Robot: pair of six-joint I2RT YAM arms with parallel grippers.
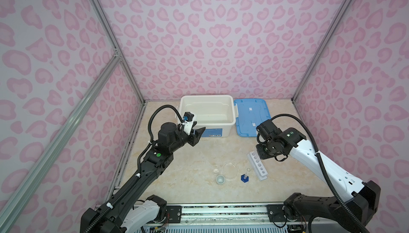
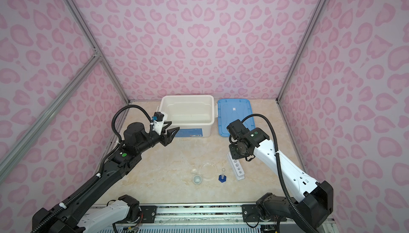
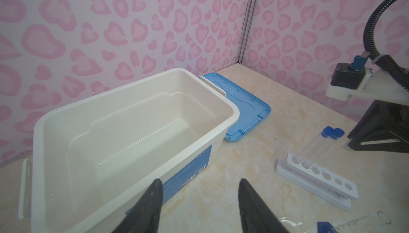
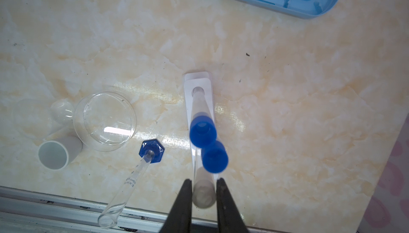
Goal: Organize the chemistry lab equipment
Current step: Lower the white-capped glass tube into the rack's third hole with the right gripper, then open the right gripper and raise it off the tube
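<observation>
- My right gripper [image 4: 204,179] clenches a clear tube [image 4: 203,195] above the rack [image 4: 188,83], beside its two blue-capped tubes [image 4: 202,130].
- My left gripper [image 3: 200,181] is released, well apart from the rack.

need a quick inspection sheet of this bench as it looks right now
surface: beige marble-look tabletop, few dark specks
job's things: white six-hole rack holds two blue-capped clear test tubes, four holes free; clear round dish, tiny white cup, blue-based clear cylinder loose on table
clutter: small clear dome beside dish; large white bin open, empty, blue lid flat beside it
grippers: left gripper open, empty, by bin; right gripper over rack, fingers narrowly apart behind caps, grip unclear
cables: black corrugated hoses arch over both arms, off the items
surroundings: pink heart-print walls, metal frame posts
</observation>
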